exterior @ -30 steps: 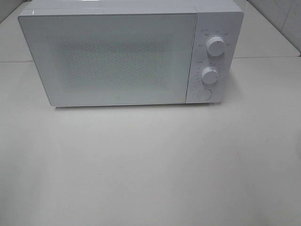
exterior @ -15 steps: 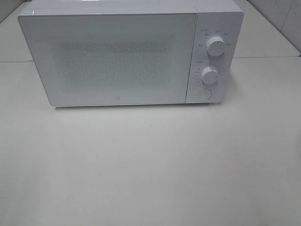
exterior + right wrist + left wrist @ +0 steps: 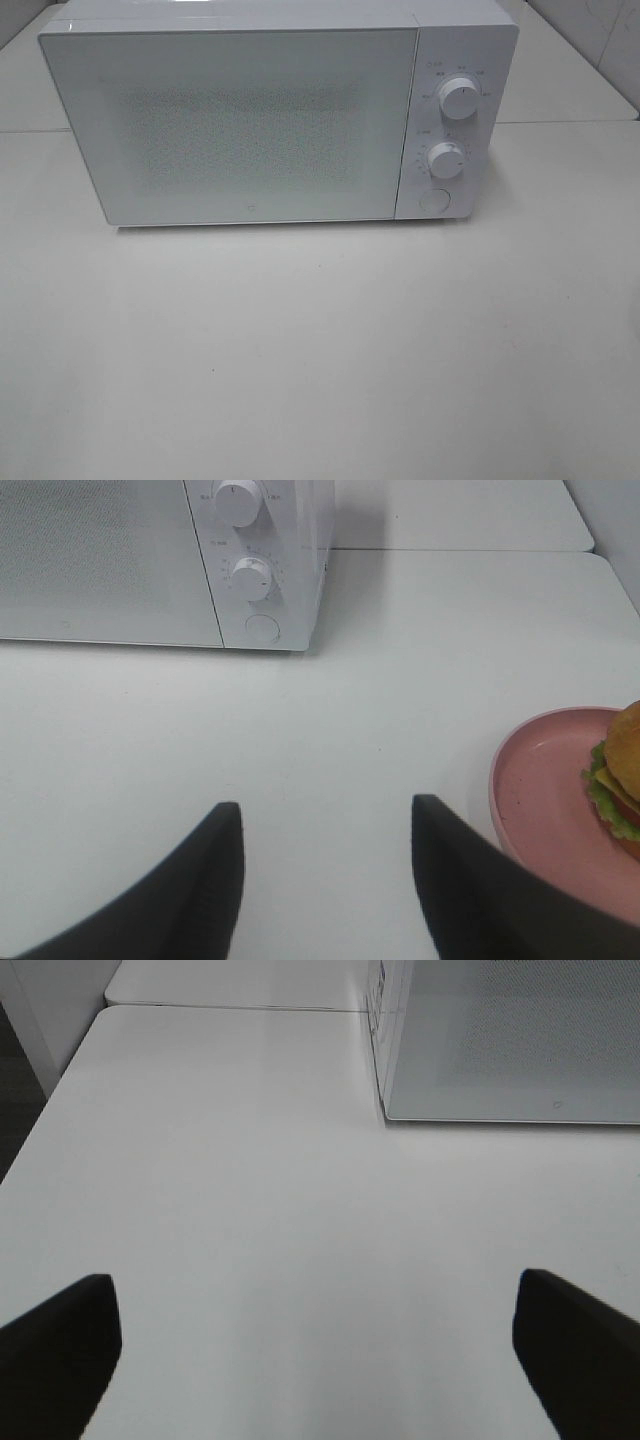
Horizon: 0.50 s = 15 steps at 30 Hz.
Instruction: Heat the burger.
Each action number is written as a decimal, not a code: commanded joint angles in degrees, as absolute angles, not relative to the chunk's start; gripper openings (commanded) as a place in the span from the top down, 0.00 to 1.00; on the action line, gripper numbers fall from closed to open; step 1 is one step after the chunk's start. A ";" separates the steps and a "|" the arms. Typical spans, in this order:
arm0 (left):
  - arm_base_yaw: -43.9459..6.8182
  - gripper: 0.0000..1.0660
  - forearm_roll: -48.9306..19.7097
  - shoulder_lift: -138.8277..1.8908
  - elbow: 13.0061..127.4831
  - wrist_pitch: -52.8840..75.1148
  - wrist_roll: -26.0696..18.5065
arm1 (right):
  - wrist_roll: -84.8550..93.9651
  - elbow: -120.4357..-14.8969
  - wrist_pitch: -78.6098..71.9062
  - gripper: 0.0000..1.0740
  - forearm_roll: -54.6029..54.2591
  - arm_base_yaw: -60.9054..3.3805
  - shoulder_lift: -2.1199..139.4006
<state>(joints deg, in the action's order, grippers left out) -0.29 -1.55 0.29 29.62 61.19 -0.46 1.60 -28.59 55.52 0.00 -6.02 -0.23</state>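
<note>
Nothing has shifted on the table in the last second: the microwave [image 3: 270, 115] sits at twelve o'clock with its door [image 3: 240, 125] shut, so heating hasn't begun. The left gripper [image 3: 315, 1345] hangs spread wide over bare table, the right gripper [image 3: 325, 880] half-spread and empty. The burger [image 3: 622, 775] waits on the pink plate [image 3: 545, 790] just beside the right gripper, off the overhead view.

Soft, even light (slightly grainy)

A plain test bench: white microwave [image 3: 270, 115] on bare white tables [image 3: 320, 350].
</note>
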 commanded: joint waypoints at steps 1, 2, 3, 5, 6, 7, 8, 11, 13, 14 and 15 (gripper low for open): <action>0.00 0.05 -1.72 1.55 29.62 61.42 0.00 | 1.55 -28.42 55.12 0.51 0.00 -5.84 -1.72; 0.00 0.05 -1.72 1.55 29.62 61.42 0.00 | 1.55 -28.42 55.12 0.51 0.00 -5.84 -1.72; 0.00 0.05 -1.72 1.55 29.62 61.42 0.00 | 1.55 -28.42 55.12 0.51 0.00 -5.84 -1.72; 0.00 0.05 -1.72 1.55 29.62 61.42 0.00 | 1.55 -28.42 55.12 0.51 0.00 -5.84 -1.72; -0.06 0.05 -1.72 1.49 29.62 61.42 0.00 | 1.55 -28.42 55.12 0.51 0.00 -5.84 -1.72; -0.06 0.05 -1.72 1.49 29.62 61.42 0.00 | 1.49 -28.42 55.12 0.51 0.00 -5.84 -1.72; -0.06 0.05 -1.72 1.49 29.62 61.42 0.00 | 1.49 -28.42 55.12 0.51 0.00 -5.84 -1.72; -0.06 0.05 -1.66 1.49 29.62 61.42 0.00 | 1.49 -28.42 55.12 0.51 0.00 -5.84 -1.72; -0.06 0.05 -1.66 1.49 29.62 61.42 0.00 | 1.49 -28.42 55.12 0.51 0.00 -5.84 -1.72; -0.06 0.05 -1.66 1.49 29.62 61.42 0.00 | 1.49 -28.42 55.12 0.51 0.00 -5.84 -1.72; -0.06 0.05 -1.66 1.49 29.62 61.42 0.00 | 1.49 -28.42 55.12 0.51 0.00 -5.84 -1.72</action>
